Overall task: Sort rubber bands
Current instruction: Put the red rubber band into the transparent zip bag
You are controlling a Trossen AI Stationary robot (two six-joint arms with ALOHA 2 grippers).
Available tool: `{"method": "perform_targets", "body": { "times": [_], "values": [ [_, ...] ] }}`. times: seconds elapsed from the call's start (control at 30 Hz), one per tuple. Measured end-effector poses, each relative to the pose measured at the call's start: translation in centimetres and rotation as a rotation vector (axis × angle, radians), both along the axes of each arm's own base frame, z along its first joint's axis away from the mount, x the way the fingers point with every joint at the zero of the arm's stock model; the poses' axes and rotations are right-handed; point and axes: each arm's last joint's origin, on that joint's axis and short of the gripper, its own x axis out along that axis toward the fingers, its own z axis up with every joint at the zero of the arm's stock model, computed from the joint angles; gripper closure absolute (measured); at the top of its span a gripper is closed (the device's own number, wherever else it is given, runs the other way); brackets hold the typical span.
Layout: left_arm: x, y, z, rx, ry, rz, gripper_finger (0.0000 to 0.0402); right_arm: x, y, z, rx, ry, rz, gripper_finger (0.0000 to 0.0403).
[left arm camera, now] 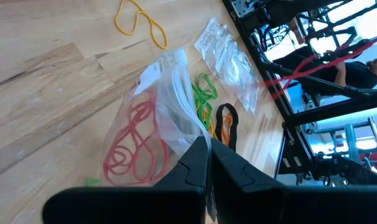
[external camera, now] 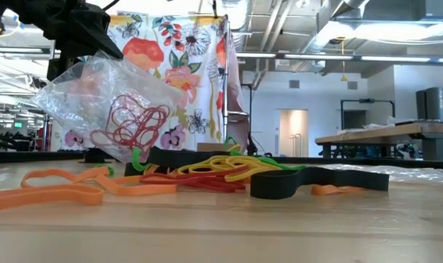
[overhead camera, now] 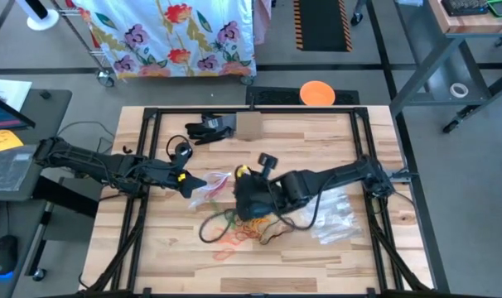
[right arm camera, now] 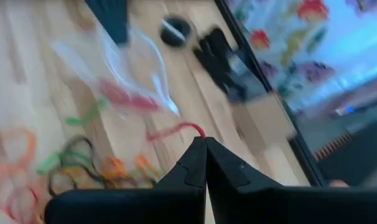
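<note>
My left gripper [overhead camera: 190,180] is shut on a clear plastic bag [left arm camera: 170,106] with red rubber bands [left arm camera: 135,146] inside; in the low view the bag [external camera: 112,102] hangs above the table. My right gripper [overhead camera: 237,180] is beside the bag, raised and shut on one red rubber band [right arm camera: 176,130]. A loose pile of rubber bands [overhead camera: 243,228] in orange, yellow, red, green and black lies on the table near the front; the low view shows it spread flat [external camera: 229,172]. One yellow band [left arm camera: 139,22] lies apart. My left gripper pinches the bag's clear film [left arm camera: 191,134] between its two shut fingers. The bag hangs below the fingers, tilted and clear of the table. One layer or several, I cannot tell. My right gripper pinches one end of the red band [right arm camera: 200,132] at its fingertips, slanting down. The band trails from the tips toward the bag. The blur hides where its other end lies.
Spare clear bags [overhead camera: 334,215] lie on the table's right side. A dark object [overhead camera: 209,128] and a cardboard box [overhead camera: 249,126] sit near the far edge. A black frame [overhead camera: 363,141] borders the work area. The small black round thing [overhead camera: 181,150] beside the left gripper is its own camera.
</note>
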Motion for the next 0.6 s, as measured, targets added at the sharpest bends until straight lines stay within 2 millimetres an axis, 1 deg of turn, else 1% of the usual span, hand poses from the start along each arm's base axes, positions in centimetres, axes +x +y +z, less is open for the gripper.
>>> {"method": "perform_targets", "body": {
  "times": [0.2,0.3,0.43,0.5,0.6],
  "values": [
    [0.0,0.0,0.0,-0.027,-0.002,0.004,0.0401,2.3,-2.3,1.1,0.008,-0.106,0.1,0.0403],
    [0.0,-0.1,0.0,-0.041,-0.001,-0.016,0.0401,3.6,-3.3,0.8,0.018,-0.134,0.139,0.0403],
    [0.0,-0.1,0.0,-0.04,-0.004,-0.021,0.0402,5.2,-4.3,-0.3,0.043,-0.143,0.194,0.0403],
    [0.0,-0.1,0.1,-0.037,-0.007,-0.023,0.0402,6.0,-4.7,-1.0,0.041,-0.155,0.192,0.0403],
    [0.0,-0.1,0.1,-0.035,-0.007,-0.025,0.0402,6.4,-4.9,-1.4,0.054,-0.156,0.206,0.0403]
  ]
}}
